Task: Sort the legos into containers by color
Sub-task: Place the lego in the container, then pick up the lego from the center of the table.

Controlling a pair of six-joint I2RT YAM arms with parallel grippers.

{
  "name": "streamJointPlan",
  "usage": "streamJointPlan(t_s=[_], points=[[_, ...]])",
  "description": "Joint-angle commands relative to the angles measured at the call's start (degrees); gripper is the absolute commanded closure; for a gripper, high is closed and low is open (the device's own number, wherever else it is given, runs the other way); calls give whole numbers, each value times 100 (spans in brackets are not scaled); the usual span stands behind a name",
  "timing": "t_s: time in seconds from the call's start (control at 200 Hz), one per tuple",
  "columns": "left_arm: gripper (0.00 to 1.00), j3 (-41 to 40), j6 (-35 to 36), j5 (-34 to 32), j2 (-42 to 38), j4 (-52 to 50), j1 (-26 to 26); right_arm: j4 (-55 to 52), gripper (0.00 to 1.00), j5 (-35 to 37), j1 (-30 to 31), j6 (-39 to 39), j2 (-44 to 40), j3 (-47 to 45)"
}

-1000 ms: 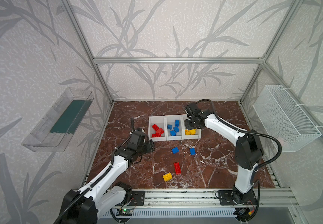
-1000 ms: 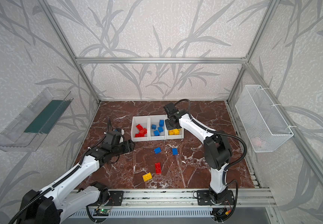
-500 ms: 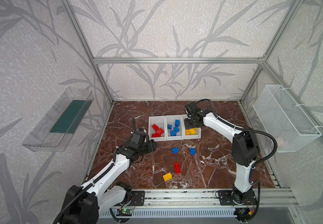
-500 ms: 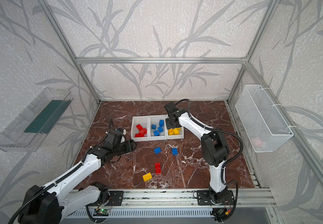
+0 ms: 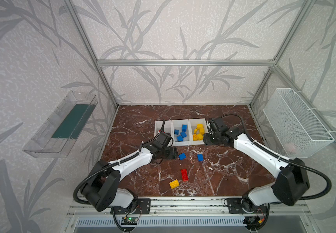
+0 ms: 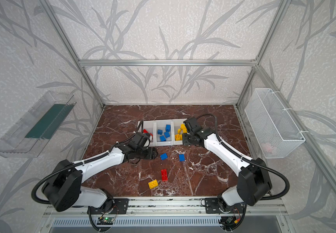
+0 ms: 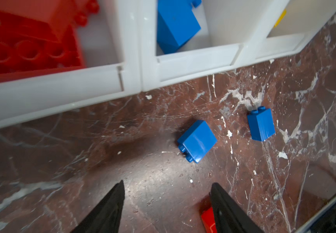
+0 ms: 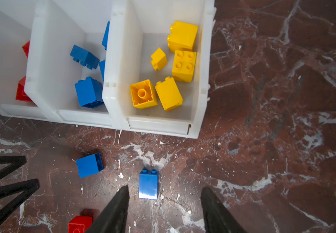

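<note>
Three white bins stand side by side: the red bin (image 7: 52, 96), the blue bin (image 5: 180, 141) and the yellow bin (image 8: 159, 125), each holding several bricks of its colour. Loose on the marble lie two blue bricks (image 5: 182, 156) (image 5: 200, 157), a red brick (image 5: 184, 175) and a yellow brick (image 5: 174, 184). My left gripper (image 7: 167, 183) is open and empty, low over the floor just left of the nearer blue brick (image 7: 196, 141). My right gripper (image 8: 165, 188) is open and empty at the yellow bin's front right corner, above the other blue brick (image 8: 148, 185).
A clear shelf tray (image 5: 62, 125) hangs on the left wall and a wire basket (image 5: 296, 123) on the right wall. Aluminium frame posts border the marble floor (image 5: 223, 171). In the right wrist view the left gripper's fingers (image 8: 2, 171) show beside the blue brick (image 8: 89, 165).
My right gripper has opened and drawn back from over the yellow bin toward its front corner. My left gripper has moved right, closer to the loose blue brick.
</note>
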Motion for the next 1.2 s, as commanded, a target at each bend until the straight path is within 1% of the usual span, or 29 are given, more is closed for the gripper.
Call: streamJointPlan(t_s=[0.0, 0.14, 0.245, 0.48, 0.705, 0.915, 1.09, 1.195], points=[[30, 572, 661, 101, 510, -487, -133, -119, 41, 165, -3, 250, -495, -444], [30, 1185, 1195, -61, 1139, -866, -333, 11, 41, 340, -6, 501, -1056, -1040], [30, 1478, 1482, -88, 1464, -1047, -426, 28, 40, 384, -13, 615, -1263, -1220], [30, 1855, 1948, -134, 1920, -1203, -577, -24, 40, 370, -11, 610, -1245, -1201], [30, 2058, 2126, -226, 2210, -1378, -717, 4, 40, 305, -11, 636, -1196, -1207], [36, 2031, 2188, -291, 2293, -1387, -871, 2, 40, 305, -14, 689, -1226, -1279], [47, 1970, 2171, -301, 2320, -1318, -934, -6, 40, 350, -15, 735, -1287, -1358], [51, 1969, 2163, -322, 2359, -1294, -944, -11, 40, 379, -11, 744, -1314, -1391]])
